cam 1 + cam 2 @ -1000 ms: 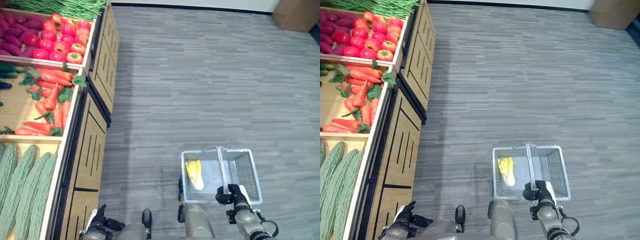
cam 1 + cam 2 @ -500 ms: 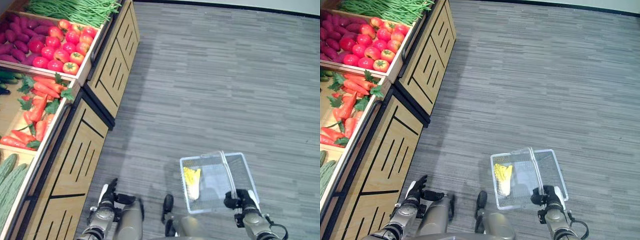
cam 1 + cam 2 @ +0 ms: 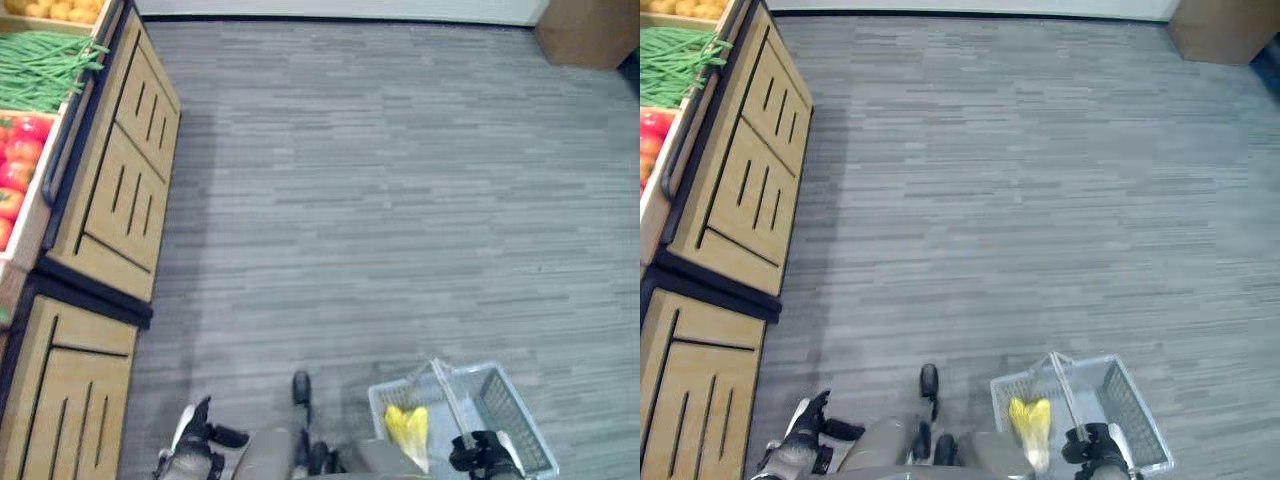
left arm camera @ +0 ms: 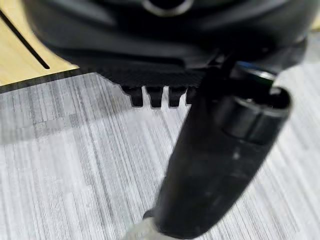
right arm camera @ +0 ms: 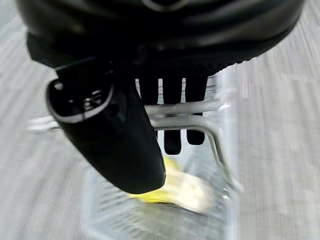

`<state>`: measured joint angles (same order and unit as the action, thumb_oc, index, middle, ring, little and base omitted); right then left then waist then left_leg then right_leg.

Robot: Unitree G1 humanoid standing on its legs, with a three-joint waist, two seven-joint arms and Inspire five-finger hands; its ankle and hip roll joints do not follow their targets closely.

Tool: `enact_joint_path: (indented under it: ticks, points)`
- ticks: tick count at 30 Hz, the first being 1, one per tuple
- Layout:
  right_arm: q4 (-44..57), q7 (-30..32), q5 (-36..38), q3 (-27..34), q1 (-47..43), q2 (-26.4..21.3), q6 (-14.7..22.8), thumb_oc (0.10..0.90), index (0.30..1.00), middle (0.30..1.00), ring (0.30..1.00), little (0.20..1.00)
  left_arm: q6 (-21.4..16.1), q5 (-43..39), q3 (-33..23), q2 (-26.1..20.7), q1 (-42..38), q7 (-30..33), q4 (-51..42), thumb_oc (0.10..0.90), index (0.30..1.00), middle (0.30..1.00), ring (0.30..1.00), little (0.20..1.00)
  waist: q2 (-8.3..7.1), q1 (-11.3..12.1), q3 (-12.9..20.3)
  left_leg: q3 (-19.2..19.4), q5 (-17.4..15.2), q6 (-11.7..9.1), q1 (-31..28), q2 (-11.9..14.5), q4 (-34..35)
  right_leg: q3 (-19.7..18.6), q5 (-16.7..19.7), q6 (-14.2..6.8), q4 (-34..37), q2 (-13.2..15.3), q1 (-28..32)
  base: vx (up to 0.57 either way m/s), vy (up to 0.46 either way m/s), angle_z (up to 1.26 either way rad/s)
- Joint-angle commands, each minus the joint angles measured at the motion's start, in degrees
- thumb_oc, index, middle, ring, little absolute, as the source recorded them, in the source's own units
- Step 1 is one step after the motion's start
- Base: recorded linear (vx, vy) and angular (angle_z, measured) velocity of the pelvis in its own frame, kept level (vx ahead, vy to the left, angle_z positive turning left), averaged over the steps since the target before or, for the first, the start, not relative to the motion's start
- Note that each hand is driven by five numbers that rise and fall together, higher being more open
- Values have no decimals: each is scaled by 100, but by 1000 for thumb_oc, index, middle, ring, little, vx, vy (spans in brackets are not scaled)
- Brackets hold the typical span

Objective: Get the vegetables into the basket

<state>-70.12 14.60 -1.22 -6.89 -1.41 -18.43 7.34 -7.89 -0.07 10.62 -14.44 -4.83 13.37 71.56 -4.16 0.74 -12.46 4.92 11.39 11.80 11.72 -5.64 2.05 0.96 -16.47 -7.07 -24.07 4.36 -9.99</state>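
One yellow vegetable point(image 3: 409, 432) lies in the wire basket point(image 3: 510, 420) at about 5 o'clock in the head views, its long axis running roughly 12 to 6, pale end toward 6; its kind is hard to make out. The basket's near edge is cut off. The right hand point(image 3: 480, 458) grasps the basket handle point(image 5: 185, 114), fingers point(image 5: 171, 107) curled over the bar. The left hand point(image 3: 196, 444), at 7 o'clock, hangs empty above the grey floor point(image 3: 400, 180), fingers point(image 4: 150, 96) relaxed. At 10 o'clock a wooden produce stand point(image 3: 105, 200) holds green beans point(image 3: 40, 70) and tomatoes point(image 3: 15, 165), partly cropped.
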Motion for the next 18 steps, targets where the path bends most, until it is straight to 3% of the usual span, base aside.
enact_joint_path:
  ticks: [1,7,18]
  points:
    - [588,126,15,-14,-156,-308,341,400,300,300,300,300,-184,243,-16,-233,-49,106,-264,900,1000,1000,1000,1000,-274,223,97,-117,-891,-1195,324,614,-841,-182,2039,-96,1640,505,857,34,81,26]
    - [613,95,-9,-80,-228,-221,347,400,300,300,300,300,-200,324,27,-299,-19,86,-259,900,1000,1000,1000,1000,-322,219,113,-12,-913,-1094,104,523,-572,-250,2527,-219,1491,536,725,43,71,5]
    - [625,73,-63,-110,-226,-154,391,400,300,300,300,300,-220,410,26,-262,131,54,-183,900,1000,1000,1000,1000,-284,165,181,103,-837,-1094,-199,525,-224,-243,2722,-297,1618,547,751,16,16,-7]
